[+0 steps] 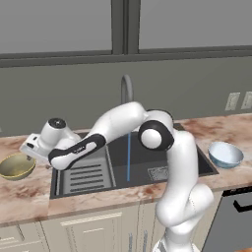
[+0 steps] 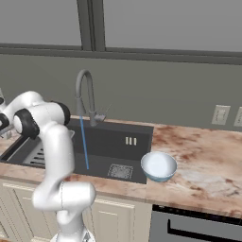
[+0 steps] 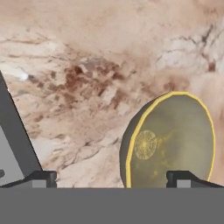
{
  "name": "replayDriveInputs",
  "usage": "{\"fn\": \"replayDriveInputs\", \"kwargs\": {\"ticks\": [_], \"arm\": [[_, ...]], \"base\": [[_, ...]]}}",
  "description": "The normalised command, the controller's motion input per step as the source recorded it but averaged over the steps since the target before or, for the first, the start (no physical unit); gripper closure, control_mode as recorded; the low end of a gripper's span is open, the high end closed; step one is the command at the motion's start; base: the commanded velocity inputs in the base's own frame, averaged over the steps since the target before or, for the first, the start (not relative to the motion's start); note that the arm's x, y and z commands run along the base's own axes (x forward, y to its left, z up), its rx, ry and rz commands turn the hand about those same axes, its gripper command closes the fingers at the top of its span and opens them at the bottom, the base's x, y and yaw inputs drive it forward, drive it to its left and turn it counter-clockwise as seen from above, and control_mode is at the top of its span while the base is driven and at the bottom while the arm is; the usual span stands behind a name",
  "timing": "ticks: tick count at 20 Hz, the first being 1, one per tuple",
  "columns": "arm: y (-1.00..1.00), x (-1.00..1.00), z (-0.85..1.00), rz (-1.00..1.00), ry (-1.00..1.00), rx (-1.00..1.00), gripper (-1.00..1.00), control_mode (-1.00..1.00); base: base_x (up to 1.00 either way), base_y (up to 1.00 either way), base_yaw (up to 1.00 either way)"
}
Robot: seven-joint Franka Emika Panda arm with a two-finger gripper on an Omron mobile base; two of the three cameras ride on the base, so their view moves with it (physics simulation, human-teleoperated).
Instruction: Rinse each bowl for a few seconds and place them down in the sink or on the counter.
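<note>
I see marbled counter (image 1: 29, 197) around the sink (image 1: 142, 157), water running mid-frame. My open gripper (image 3: 111, 178) hovers over the gold bowl (image 3: 175, 140), its lower edge cut off.

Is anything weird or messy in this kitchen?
A little odd: water runs from the faucet into the sink with no bowl under it. Both bowls sit upright on the counter. Nothing is spilled or broken.

A flat grey-green wall (image 1: 64, 93) is running behind, carrying two white outlets (image 2: 220, 115) at 3 o'clock. Dark-framed windows (image 1: 125, 24) are sitting at 12 o'clock; beige panelled cabinets (image 1: 93, 229) are standing at 6 o'clock.
</note>
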Motion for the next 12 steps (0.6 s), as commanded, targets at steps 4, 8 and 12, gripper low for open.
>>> {"fn": "replayDriveInputs", "kwargs": {"ticks": [4, 8, 12], "arm": [[0.16, 0.2, -0.16, 0.01, 0.0, 0.0, -1.0, -1.0], [0.15, 0.19, -0.17, 0.01, 0.0, 0.0, -1.0, -1.0], [0.19, 0.22, -0.19, 0.01, 0.0, 0.0, -1.0, -1.0]], "base": [[0.0, 0.0, 0.0], [0.0, 0.0, 0.0], [0.0, 0.0, 0.0]]}}
